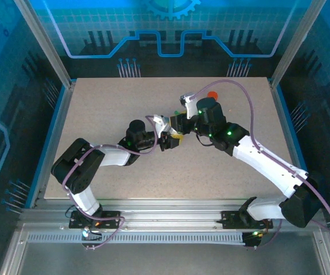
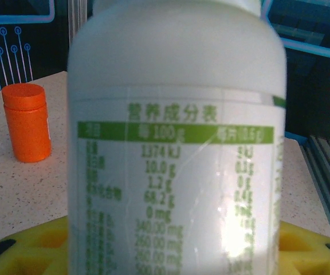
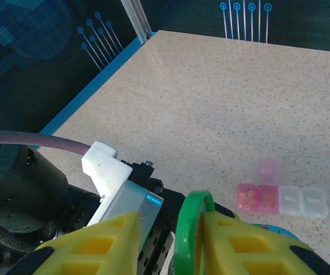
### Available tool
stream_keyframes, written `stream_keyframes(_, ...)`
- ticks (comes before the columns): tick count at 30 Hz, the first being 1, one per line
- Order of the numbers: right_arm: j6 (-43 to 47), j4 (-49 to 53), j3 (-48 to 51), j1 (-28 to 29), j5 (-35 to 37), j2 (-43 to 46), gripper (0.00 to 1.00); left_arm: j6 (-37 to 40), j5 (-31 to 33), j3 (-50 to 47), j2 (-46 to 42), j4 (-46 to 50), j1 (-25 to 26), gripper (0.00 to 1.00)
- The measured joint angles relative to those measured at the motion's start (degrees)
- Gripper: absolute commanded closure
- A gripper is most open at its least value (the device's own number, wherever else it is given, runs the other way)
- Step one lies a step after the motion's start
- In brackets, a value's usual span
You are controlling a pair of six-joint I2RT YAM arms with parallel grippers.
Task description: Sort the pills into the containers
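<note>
Two arms meeting over the middle of the table [image 1: 96,114], seen from above and from each wrist. The left gripper [image 2: 176,255] is partly closed on the white bottle [image 2: 176,114], whose body stands upright between the two yellow fingers [image 2: 33,252], its green-printed label turned toward the wrist camera; the top of the bottle runs out of the picture, so its mouth cannot be judged there. The right gripper [image 3: 191,243] is likewise closed to a narrow gap, its yellow fingers [image 3: 96,246] standing part open around the green cap [image 3: 195,200], which is seen edge-on as a thin green ring. Whether the cap sits on the bottle or is lifted clear of it cannot be told, as the fingers hide what lies below. Beside the cap, in the right wrist view, appears the white and metal body of the left arm's wrist. The orange bottle [image 2: 26,123] stands upright and capped on the table, well apart from both grippers; from above it lies beyond the right arm, toward the far edge [image 1: 212,94]. A pill box [image 3: 282,197] lies flat on the table near the right gripper: a row of small compartments, two pink-tinted and two pale, with one pink lid raised.
</note>
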State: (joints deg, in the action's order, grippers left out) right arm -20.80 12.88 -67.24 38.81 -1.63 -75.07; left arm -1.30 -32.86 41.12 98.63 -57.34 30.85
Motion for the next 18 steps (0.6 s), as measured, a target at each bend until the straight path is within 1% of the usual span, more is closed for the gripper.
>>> stream_keyframes(6,-0.5,2.3,-2.4,-0.4,-1.5,-0.1,0.6,0.2,-0.2,0.7,0.0,-1.1,0.0,1.0)
stream_keyframes(18,-0.8,4.5,-4.0,-1.1,-3.2,-0.1,0.53,0.2,-0.6,0.8,0.0,-1.4,0.0,1.0)
